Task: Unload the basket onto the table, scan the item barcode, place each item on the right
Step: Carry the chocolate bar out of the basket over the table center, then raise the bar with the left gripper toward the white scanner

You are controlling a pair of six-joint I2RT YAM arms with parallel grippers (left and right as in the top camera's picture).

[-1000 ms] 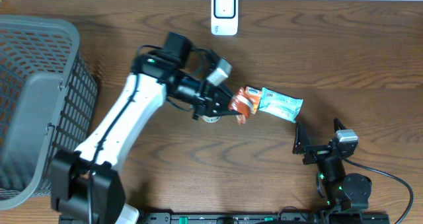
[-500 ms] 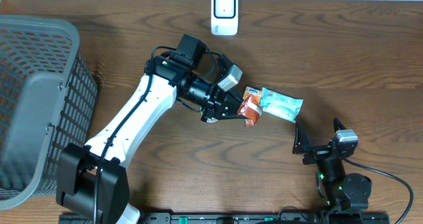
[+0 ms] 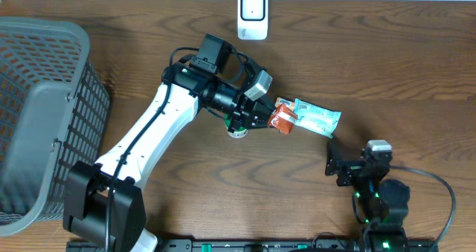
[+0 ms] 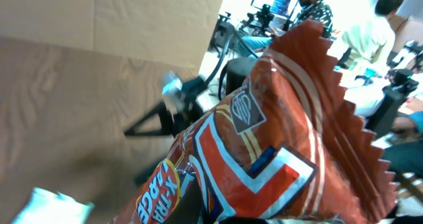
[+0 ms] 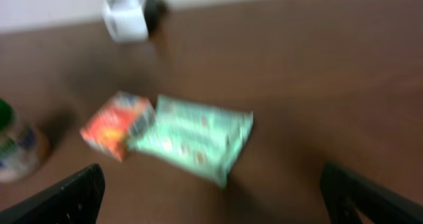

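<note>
Brown wooden table [image 3: 416,73] all around. At the left, big grey plastic basket [image 3: 44,103]; at the far edge, small white box scanner [image 3: 252,14]. Near the middle, left gripper [image 3: 266,118], fingers pinched tight on crinkly orange snack packet [image 3: 283,120], just beside mint green packet [image 3: 316,118]. Near right, right gripper [image 3: 336,163], fingers wide apart, holding nothing.

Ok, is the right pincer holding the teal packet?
No, the right pincer stands open and empty, and the teal packet lies on the table ahead of it.
</note>
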